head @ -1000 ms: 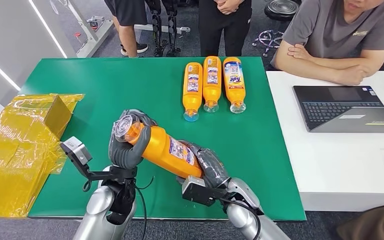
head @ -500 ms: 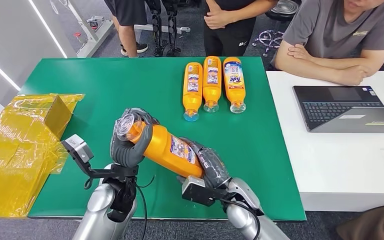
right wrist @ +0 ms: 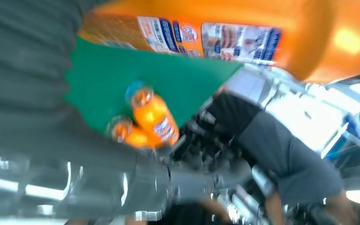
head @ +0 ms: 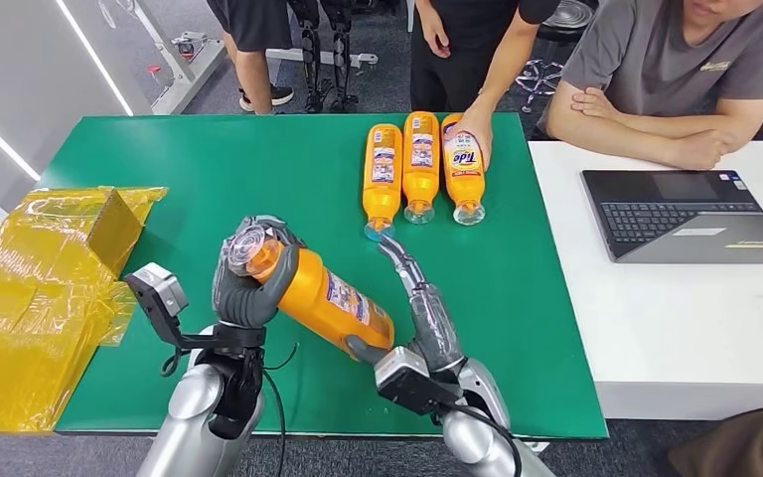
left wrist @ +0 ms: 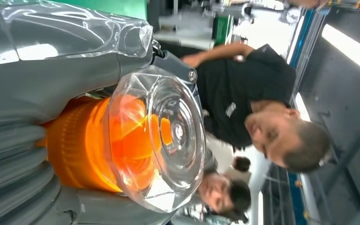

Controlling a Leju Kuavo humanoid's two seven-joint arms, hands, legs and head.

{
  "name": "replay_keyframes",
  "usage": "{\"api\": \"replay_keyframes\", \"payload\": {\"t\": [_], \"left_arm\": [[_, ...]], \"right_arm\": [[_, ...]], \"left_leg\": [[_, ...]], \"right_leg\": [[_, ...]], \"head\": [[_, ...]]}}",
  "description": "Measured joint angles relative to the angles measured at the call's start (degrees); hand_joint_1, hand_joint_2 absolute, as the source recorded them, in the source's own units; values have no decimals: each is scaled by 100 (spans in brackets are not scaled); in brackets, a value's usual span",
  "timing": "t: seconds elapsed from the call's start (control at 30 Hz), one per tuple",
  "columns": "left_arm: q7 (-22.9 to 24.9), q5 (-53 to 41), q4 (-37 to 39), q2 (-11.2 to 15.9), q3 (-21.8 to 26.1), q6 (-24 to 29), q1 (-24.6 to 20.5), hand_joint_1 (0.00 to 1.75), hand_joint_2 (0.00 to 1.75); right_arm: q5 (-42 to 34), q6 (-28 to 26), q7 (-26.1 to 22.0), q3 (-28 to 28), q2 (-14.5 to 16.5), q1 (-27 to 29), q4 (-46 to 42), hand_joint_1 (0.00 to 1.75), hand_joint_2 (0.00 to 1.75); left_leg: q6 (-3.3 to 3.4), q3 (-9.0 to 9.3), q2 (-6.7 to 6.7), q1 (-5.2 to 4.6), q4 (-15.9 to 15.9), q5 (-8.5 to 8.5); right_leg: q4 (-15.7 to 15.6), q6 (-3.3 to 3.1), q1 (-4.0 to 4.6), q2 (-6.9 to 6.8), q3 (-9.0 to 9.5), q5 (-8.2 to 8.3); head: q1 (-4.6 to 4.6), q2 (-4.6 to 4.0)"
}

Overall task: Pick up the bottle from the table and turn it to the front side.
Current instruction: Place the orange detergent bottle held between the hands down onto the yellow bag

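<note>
The left hand (head: 248, 283) is holding the orange bottle (head: 323, 296) by its neck while the right hand (head: 419, 308) is wide open beside it, so next it probably needs turning label-up.

This looks like a robotics lab or test room. A green tabletop (head: 209, 179) serves as the work area, with identical orange bottles (head: 420, 164) lined up at its far edge like test samples. Beside it, an open laptop (head: 686, 214) sits on a white desk (head: 676, 328). People stand or sit close by, and robot legs on a stand (head: 323, 50) wait behind them on the grey floor.
</note>
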Motion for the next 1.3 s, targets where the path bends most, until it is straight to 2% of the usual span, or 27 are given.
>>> {"api": "replay_keyframes", "payload": {"t": [0.17,0.37,0.5,0.63,0.77,0.93,1.13,1.3], "left_arm": [[14,-157,0,117,135,83,-8,175,175],[11,-792,-10,345,303,525,-165,175,175],[-209,-1567,-168,624,560,1437,-238,175,175],[-333,-2987,-252,1083,785,2653,-212,175,175],[-240,-4067,-253,1616,953,3179,-200,175,175],[243,-5823,-202,2290,1094,3294,-350,175,175],[637,-6917,-172,2865,1182,3280,-398,175,175],[906,-7748,-51,3286,1141,2802,-357,175,175]], "right_arm": [[-48,-45,-51,-5,22,97,-243,0,175],[-308,-111,-205,-28,34,162,-508,0,175],[-456,-202,-223,-31,33,243,-688,0,175],[-470,-257,-238,-34,32,383,-842,0,175],[-479,-187,-253,-54,25,462,-944,0,175],[-518,53,-245,-78,6,480,-1103,0,175],[-581,103,-234,-86,-10,490,-1211,0,175],[-658,236,-227,-122,-12,550,-1280,0,175]], "left_leg": [[0,0,0,0,0,0],[-1,0,1,0,0,1],[-1,1,3,2,-1,1],[-1,1,3,4,-4,1],[-4,1,5,5,-5,2],[-5,3,10,4,-4,4],[-6,3,10,4,-4,4],[-6,3,11,4,-4,4]], "right_leg": [[1,0,0,0,0,0],[2,0,0,0,1,0],[4,-1,0,3,0,0],[5,-4,1,4,-1,-2],[6,-6,4,4,-3,-3],[6,-8,5,9,-2,0],[6,-9,4,11,-1,1],[5,-9,4,11,-6,0]], "head": [[0,0],[1,0],[1,0],[0,0],[1,0],[1,0],[1,0],[1,0]]}}
